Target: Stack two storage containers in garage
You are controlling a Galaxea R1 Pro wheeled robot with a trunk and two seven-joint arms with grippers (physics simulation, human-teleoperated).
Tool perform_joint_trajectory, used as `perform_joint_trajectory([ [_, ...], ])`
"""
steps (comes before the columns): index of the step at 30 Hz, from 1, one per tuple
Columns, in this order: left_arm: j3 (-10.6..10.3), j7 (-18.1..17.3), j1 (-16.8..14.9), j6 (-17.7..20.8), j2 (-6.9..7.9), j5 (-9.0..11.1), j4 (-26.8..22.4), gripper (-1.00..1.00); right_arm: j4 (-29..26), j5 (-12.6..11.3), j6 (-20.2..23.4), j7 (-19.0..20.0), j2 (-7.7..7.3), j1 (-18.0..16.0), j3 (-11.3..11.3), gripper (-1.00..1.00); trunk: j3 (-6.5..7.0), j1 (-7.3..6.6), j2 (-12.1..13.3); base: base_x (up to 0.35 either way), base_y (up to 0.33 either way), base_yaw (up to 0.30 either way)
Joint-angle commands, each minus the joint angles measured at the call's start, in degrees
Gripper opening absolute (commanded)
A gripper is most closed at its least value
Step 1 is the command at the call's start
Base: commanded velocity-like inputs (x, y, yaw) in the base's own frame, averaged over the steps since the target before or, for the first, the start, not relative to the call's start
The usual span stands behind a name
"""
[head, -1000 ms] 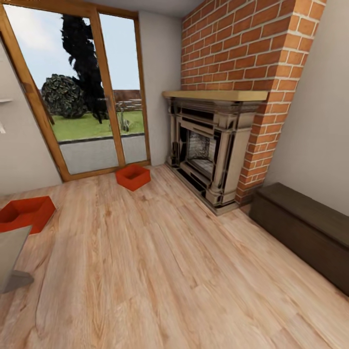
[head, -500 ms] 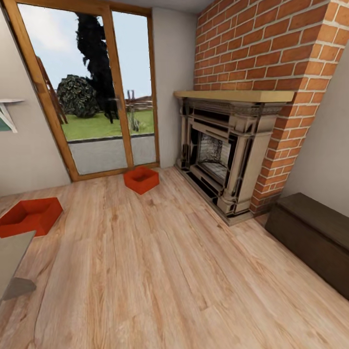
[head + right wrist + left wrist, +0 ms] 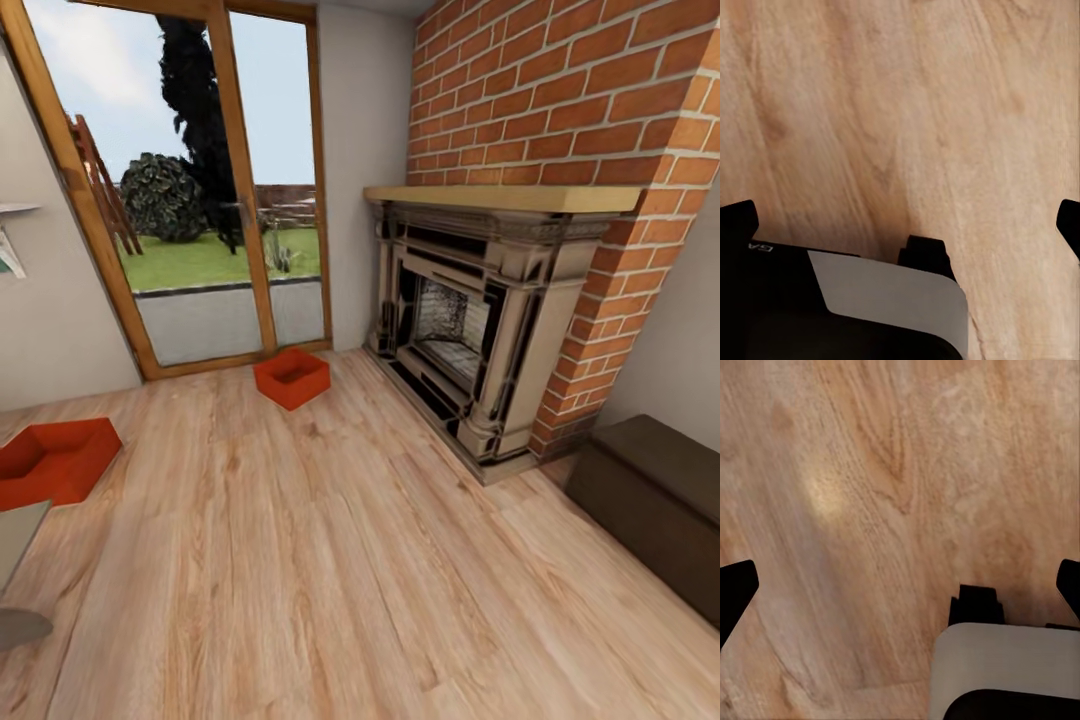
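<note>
We are in the living room, and the robot is on its way to the two bins. Nothing has been picked up yet, so I think this is the very first step: get close to a bin.

One bin (image 3: 292, 377) sits on the wood floor (image 3: 330, 560) near the far edge, just in front of the glass doors (image 3: 190, 190) and not far from the fireplace (image 3: 480, 320). The other bin (image 3: 55, 462) sits on the floor at the left edge of the head view, near the beige wall. The two bins are well apart. Both are open on top and look empty.

The left hand (image 3: 900, 585) hangs over bare floor with its fingers spread wide, only the dark tips showing at the sides of its wrist view. The right hand (image 3: 900, 221) is the same, fingers spread wide over bare floor. Neither hand holds anything.

Next, I think the robot needs to roll up to one bin, likely the left one since it looks closer. Then it must bend down low, because the bins are on the floor. A hand should grab a wall of the bin and pinch it tight. After that comes the long trip to the garage.
</note>
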Motion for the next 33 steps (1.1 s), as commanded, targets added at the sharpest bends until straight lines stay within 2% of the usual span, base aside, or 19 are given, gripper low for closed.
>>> perform_joint_trajectory([
  [1, -0.5, 0.0, -0.1, -0.4, -0.03, 0.5, 0.2, 1.0, 0.0, 0.4, -0.1, 0.0, -0.01, 0.0, 0.1, 1.0, -0.12, 0.03, 0.0, 0.34, 0.0, 0.19],
  [24, -0.5, 0.0, -0.1, -0.4, -0.03, 0.5, 0.2, 1.0, 0.0, 0.4, -0.1, 0.0, -0.01, 0.0, 0.1, 1.0, -1.63, 0.03, 0.0, 0.34, -0.001, 0.193],
  [33, -0.5, 0.0, -0.1, -0.4, -0.03, 0.5, 0.2, 1.0, 0.0, 0.4, -0.1, 0.0, -0.01, 0.0, 0.1, 1.0, -2.11, 0.03, 0.0, 0.339, -0.096, 0.157],
])
